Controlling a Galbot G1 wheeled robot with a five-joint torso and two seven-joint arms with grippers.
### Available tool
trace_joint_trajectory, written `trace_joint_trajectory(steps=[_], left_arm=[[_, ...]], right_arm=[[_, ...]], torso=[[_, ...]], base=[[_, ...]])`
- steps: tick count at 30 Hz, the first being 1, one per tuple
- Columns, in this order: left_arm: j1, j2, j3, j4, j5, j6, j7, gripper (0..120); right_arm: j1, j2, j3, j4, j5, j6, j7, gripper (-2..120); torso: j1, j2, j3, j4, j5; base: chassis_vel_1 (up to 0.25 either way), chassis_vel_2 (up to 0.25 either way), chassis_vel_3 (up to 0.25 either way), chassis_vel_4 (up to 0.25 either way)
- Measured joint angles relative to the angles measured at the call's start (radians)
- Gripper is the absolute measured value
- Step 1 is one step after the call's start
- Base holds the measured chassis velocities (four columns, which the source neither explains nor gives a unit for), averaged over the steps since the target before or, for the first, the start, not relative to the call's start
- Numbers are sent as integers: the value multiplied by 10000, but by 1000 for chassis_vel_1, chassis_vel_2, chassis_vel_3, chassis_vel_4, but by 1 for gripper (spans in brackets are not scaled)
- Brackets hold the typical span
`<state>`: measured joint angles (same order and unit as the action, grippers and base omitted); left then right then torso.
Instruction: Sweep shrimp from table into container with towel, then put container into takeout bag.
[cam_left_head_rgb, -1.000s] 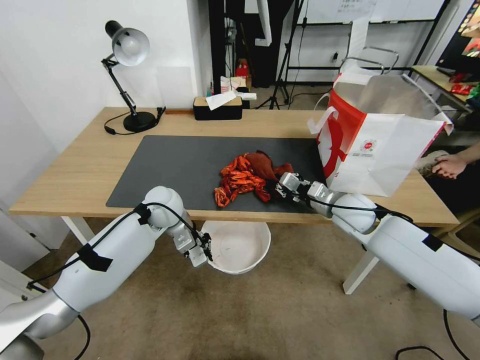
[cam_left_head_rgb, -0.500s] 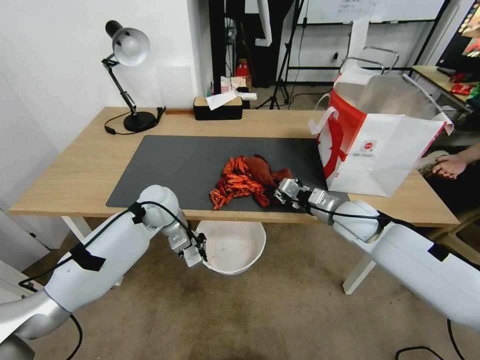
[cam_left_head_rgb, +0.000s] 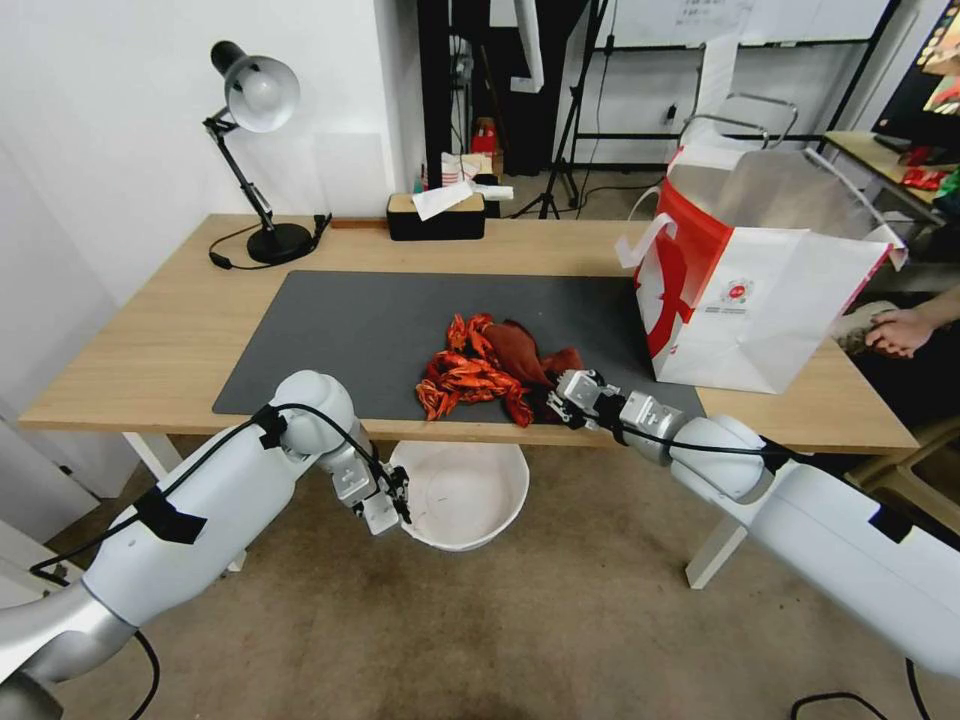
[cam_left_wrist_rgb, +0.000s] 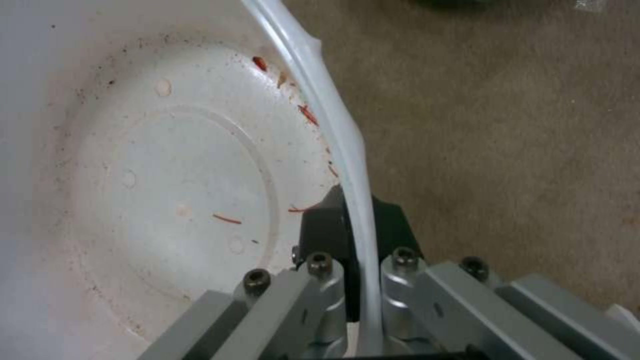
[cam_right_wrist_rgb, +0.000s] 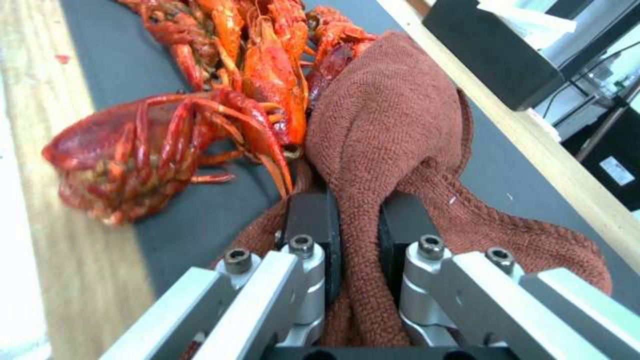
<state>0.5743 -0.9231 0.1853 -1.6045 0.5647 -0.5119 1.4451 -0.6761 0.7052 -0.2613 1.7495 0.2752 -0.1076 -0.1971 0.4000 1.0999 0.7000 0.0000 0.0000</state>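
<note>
Head view.
- Long light-wood table (cam_left_head_rgb: 150, 340) with white legs, bearing a dark grey rectangular mat (cam_left_head_rgb: 350, 330).
- Right gripper (cam_left_head_rgb: 556, 403) at the table's near edge, jaws closed on a fold of a rust-red, wrinkled cloth towel (cam_left_head_rgb: 520, 350); remainder of cloth bunched just beyond the jaws.
- Pile of bright red-orange crayfish shrimp (cam_left_head_rgb: 465, 372) touching the towel, to the left of the right jaws, on the mat close to the near edge.
- Left gripper (cam_left_head_rgb: 400, 495) below table level, jaws pinched on the rim of a round white deep-walled container (cam_left_head_rgb: 465, 495); bowl hanging under the table edge, beneath the shrimp pile.
- Large white paper takeout bag (cam_left_head_rgb: 770, 300) with red side panel and white loop handles, upright and open on the table, beyond and to the right of the right jaws.
- Black desk lamp (cam_left_head_rgb: 255, 150) and small black tissue box (cam_left_head_rgb: 435, 215) at the far side, well apart from both jaws.

Left wrist view.
- Thin white rim running between the two black pads (cam_left_wrist_rgb: 327, 225), one pad inside the wall, one outside; jaws nearly closed on it.
- Container floor (cam_left_wrist_rgb: 167, 190) bearing reddish specks and slivers.

Right wrist view.
- Neck of knitted towel (cam_right_wrist_rgb: 387, 130) squeezed between the black pads (cam_right_wrist_rgb: 310, 220), jaws narrowly parted by its thickness.
- Shrimp (cam_right_wrist_rgb: 167, 145) ahead and to the left of the jaws, pressed against the cloth.
</note>
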Motion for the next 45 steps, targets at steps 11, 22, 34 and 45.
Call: trace_joint_trajectory(steps=[11, 22, 34, 45], left_arm=[[121, 85, -33, -138, 17, -3, -18, 0], [125, 149, -66, -205, 22, 18, -25, 0], [217, 248, -159, -354, 20, 39, -31, 0], [403, 393, -254, -529, 29, 56, -31, 0]], right_arm=[[-644, -197, 296, 560, -138, 61, -82, 8], [-1167, -377, 643, 999, -254, 59, -121, 8], [-1945, -587, 1111, 1547, -441, 102, -173, 8], [-2948, -614, 1772, 2015, -709, 206, -243, 8]], torso=[[0, 0, 0, 1, 0], [0, 1, 0, 1, 0], [0, 1, 0, 0, 0], [0, 1, 0, 0, 0]], base=[[0, 0, 0, 0], [0, 0, 0, 0], [0, 0, 0, 0], [0, 0, 0, 0]])
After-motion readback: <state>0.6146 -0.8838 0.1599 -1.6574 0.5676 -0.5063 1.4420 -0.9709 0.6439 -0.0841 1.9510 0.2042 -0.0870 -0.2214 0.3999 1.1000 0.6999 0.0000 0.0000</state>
